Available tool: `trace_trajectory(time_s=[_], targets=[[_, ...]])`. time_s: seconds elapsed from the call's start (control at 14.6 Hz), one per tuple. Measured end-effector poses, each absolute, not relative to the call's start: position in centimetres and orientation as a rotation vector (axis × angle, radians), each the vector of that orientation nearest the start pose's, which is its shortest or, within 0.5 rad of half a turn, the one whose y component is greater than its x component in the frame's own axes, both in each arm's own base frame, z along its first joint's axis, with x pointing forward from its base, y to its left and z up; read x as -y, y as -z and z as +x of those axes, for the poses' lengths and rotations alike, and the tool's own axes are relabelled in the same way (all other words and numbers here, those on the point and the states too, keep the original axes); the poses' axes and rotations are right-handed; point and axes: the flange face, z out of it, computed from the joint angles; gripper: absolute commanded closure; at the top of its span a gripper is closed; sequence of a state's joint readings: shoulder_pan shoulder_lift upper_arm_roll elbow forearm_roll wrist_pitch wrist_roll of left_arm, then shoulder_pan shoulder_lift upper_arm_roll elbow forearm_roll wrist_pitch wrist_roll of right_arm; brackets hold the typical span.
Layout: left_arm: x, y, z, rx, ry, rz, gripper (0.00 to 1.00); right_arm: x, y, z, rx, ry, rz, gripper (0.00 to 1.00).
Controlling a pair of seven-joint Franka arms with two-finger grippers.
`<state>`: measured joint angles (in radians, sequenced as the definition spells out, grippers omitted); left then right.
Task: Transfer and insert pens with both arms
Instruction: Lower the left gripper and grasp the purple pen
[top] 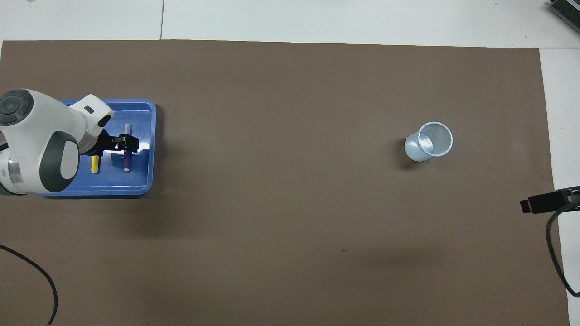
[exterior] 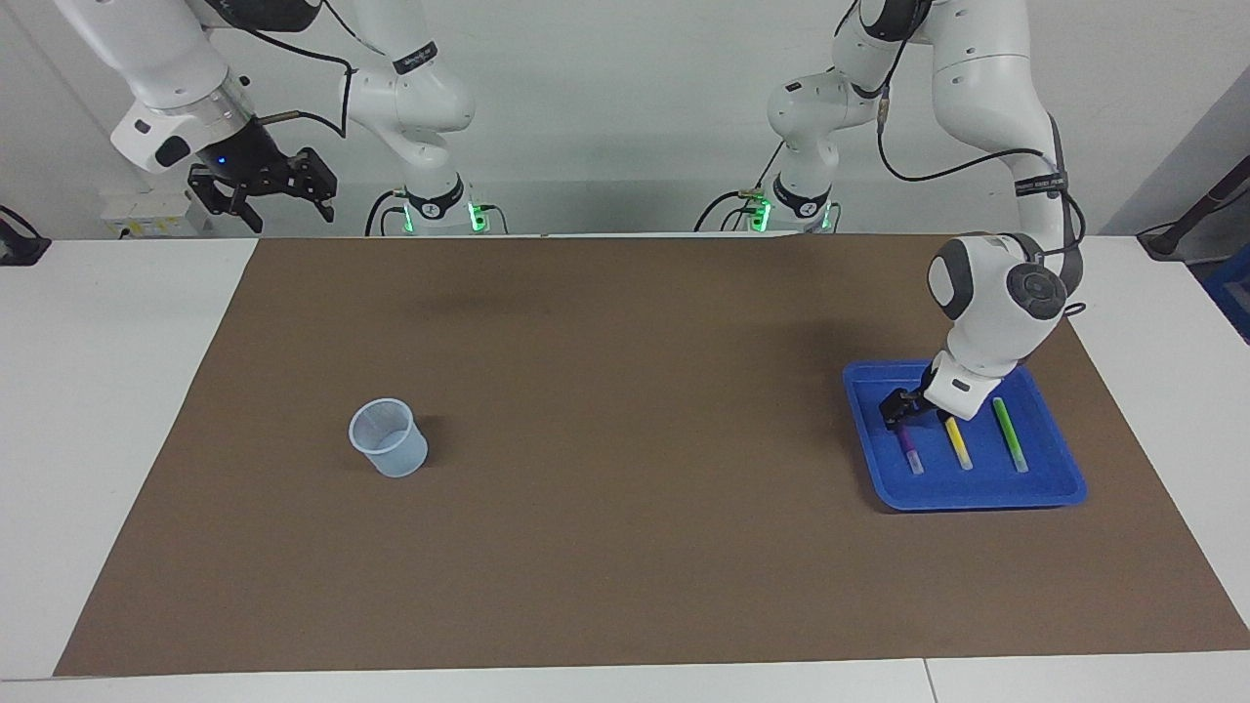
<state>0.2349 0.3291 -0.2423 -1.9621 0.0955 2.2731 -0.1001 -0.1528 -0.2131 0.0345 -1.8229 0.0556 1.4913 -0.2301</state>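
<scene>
Three pens lie side by side in a blue tray at the left arm's end of the table: purple, yellow and green. My left gripper is down in the tray, open, with a finger over the purple pen's middle. From overhead, the left gripper crosses the purple pen, the yellow pen shows partly, and the arm hides the green one. My right gripper waits open, raised above the table's edge at the right arm's end.
A translucent pale blue cup stands upright on the brown mat toward the right arm's end, seen from overhead as the cup. A black cable hangs in the air from the left arm.
</scene>
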Motion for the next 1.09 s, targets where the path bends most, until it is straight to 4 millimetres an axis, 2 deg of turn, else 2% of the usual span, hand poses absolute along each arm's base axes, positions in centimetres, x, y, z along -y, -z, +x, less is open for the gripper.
trace_trajectory(time_s=[0.07,0.27,0.41,0.62,0.75,1.09], targets=[[-0.3,-30.9,60.8,0.065,-0.006,-3.146,0.00,4.7,-61.0,47.3,0.175,-0.167,-3.064,0.00],[0.7,-30.7,60.8,0.074,-0.001,-3.147,0.10,4.5,-61.1,47.4,0.181,-0.161,-3.066,0.00],[1.2,-30.5,60.8,0.074,0.002,-3.148,0.29,4.5,-61.1,47.5,0.180,-0.151,-3.068,0.00],[1.2,-30.1,60.6,0.075,0.003,-3.149,0.35,4.5,-61.1,47.5,0.180,-0.145,-3.068,0.00],[1.3,-29.9,60.4,0.075,0.006,-3.150,0.43,4.5,-61.1,47.5,0.180,-0.145,-3.069,0.00],[2.1,-30.2,60.5,0.060,0.018,-3.153,0.88,4.6,-61.1,47.5,0.177,-0.145,-3.068,0.00]])
